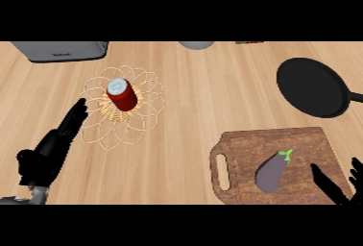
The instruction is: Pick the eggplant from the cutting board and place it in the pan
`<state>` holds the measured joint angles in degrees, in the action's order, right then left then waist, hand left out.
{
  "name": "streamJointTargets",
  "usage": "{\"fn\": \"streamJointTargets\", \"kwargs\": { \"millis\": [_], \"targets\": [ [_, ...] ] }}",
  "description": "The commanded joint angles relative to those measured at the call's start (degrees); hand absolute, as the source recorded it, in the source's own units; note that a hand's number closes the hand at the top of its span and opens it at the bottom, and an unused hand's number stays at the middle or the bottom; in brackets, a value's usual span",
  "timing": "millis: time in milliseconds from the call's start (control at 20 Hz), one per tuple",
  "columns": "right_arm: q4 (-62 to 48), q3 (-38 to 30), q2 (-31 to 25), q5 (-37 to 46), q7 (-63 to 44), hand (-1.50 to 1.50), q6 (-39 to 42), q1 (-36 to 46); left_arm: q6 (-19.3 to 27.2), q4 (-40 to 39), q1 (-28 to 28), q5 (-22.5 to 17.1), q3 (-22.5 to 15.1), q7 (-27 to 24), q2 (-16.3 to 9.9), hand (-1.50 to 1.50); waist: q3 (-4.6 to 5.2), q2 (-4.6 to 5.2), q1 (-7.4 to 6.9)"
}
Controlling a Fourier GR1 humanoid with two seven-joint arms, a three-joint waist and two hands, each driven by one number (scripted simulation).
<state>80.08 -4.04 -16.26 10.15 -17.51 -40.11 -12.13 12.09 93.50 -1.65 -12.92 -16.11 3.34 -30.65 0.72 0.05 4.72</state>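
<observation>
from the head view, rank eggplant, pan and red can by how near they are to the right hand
From the right hand, at the lower right edge:
1. Eggplant, just to its left on the cutting board.
2. Pan, farther up on the right side.
3. Red can, far left, in the wire basket.

Purple eggplant (271, 172); brown cutting board (245, 153); black pan (312, 86); red can (122, 95).

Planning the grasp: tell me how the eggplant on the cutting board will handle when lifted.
The eggplant looks smooth-skinned, so it may slip. Its rounded, tapering body lies flat on the cutting board and could roll if nudged sideways. It probably stays stiff when lifted.
</observation>
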Motion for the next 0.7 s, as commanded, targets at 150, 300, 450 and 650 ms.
{"fn": "streamJointTargets", "kwargs": {
  "millis": [150, 300, 450, 650],
  "targets": [
    [12.2, 9.5, -1.2, 12.3, -21.6, -1.5, 0.3, -12.5, -1.8, -0.6, -4.1, -0.3, -0.7, 2.9, 0.7, 0.0, -0.17, 0.17, -3.05],
    [15.1, 10.9, -5.7, 17.3, -32.2, -1.5, 5.7, -12.6, -2.9, -1.5, -5.6, -1.3, 0.3, 2.9, 0.8, 0.0, -0.08, 0.46, -4.26],
    [18.8, 12.1, -9.3, 15.2, -42.9, -1.5, 16.4, -10.2, -2.0, -1.8, -7.0, 0.7, -1.9, 4.2, 2.0, 0.0, -0.18, 0.59, -5.06],
    [24.0, 13.5, -12.3, 7.3, -54.2, -1.5, 29.4, -5.1, -2.3, -1.7, -8.0, 1.0, -3.0, 4.4, 3.2, 0.0, -0.27, 0.57, -6.25]
  ]
}}
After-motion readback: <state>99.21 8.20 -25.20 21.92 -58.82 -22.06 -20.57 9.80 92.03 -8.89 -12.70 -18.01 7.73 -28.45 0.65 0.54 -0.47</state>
